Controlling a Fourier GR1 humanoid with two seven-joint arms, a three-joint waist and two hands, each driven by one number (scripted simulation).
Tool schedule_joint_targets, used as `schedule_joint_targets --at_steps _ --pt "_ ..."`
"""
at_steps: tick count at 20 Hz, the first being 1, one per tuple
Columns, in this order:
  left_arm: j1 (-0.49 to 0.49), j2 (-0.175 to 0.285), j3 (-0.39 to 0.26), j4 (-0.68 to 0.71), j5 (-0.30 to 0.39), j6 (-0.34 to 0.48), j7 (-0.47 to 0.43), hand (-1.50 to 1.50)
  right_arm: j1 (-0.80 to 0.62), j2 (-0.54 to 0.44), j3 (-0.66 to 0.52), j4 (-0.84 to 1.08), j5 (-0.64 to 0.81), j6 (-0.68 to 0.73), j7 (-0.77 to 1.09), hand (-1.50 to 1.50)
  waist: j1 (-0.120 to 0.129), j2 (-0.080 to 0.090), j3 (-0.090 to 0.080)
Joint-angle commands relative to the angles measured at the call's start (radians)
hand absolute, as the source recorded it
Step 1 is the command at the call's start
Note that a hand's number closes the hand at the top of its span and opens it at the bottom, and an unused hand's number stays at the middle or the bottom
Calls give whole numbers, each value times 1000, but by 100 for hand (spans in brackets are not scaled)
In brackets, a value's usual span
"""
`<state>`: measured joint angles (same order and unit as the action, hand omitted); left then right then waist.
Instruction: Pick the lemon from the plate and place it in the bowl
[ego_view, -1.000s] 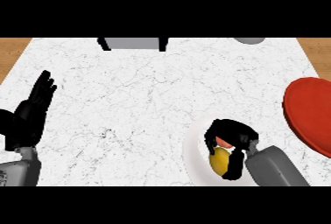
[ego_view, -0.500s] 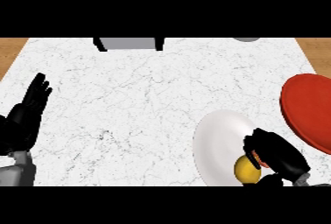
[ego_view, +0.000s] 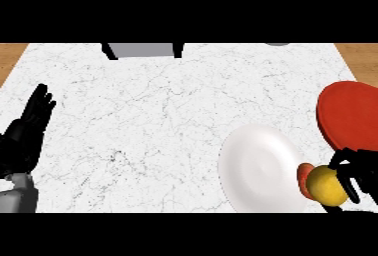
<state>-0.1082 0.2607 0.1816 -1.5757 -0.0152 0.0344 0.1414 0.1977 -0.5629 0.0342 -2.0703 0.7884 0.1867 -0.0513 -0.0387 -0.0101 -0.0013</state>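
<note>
The lemon (ego_view: 327, 187) is seen as a small yellow oval with a separate orange-red fruit at its left end. It is clasped by the curled black fingers of the right hand (ego_view: 357, 172), just off the right rim of the plate (ego_view: 255, 165) and below the bowl (ego_view: 351, 115). The plate is white. The bowl is red and cut off by the right edge, and only red is shown inside it. The left hand (ego_view: 26, 135) is rested at the left edge, fingers straight and together.
</note>
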Motion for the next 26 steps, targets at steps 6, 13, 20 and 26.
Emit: schedule_joint_targets --at_steps 6,13,20,26 --pt "-6 24 27 5 17 -28 -10 0 9 0 -405 -264 -369 127 148 150 22 6 1" --pt "-59 -28 -42 -53 -41 19 75 0 -147 -51 -541 -34 -513 230 165 150 37 9 1" --pt "-72 -6 4 66 0 -38 -32 0 -360 -63 -446 473 -389 106 -94 150 54 15 2" --pt "-83 -27 -21 86 -28 -29 -43 0 -566 -127 -419 834 -321 51 -240 150 58 16 2"
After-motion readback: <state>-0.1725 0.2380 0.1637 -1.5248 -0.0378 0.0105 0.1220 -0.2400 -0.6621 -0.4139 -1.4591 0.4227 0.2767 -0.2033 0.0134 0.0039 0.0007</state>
